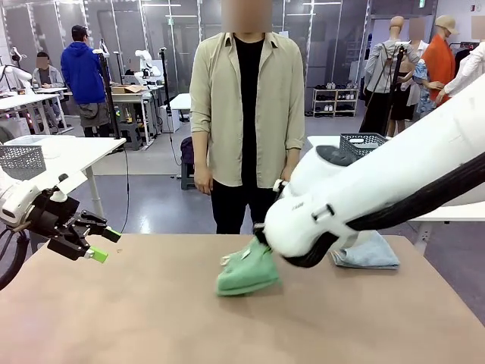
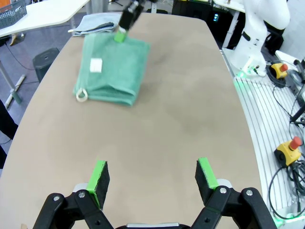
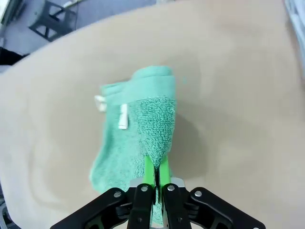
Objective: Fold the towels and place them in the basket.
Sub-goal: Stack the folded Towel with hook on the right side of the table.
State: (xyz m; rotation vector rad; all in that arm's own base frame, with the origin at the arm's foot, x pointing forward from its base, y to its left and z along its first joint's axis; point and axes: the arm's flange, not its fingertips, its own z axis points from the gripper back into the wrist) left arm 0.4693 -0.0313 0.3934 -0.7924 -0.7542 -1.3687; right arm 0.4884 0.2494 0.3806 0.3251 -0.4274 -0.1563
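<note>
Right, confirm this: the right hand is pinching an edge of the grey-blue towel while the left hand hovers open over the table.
Wrong towel. The right hand is shut on the mint green towel, as the right wrist view shows; the grey-blue towel lies apart. The left hand does hover open over the table.

free: bare bench (image 2: 181, 119) from left hand (image 2: 152, 179) to the green towel (image 2: 114, 69) | obstacles: green towel mid-bench; right hand (image 3: 156, 179) clamped on its edge; right arm (image 1: 364, 189) over far right side; grey-blue towel (image 1: 369, 252) behind it
</note>
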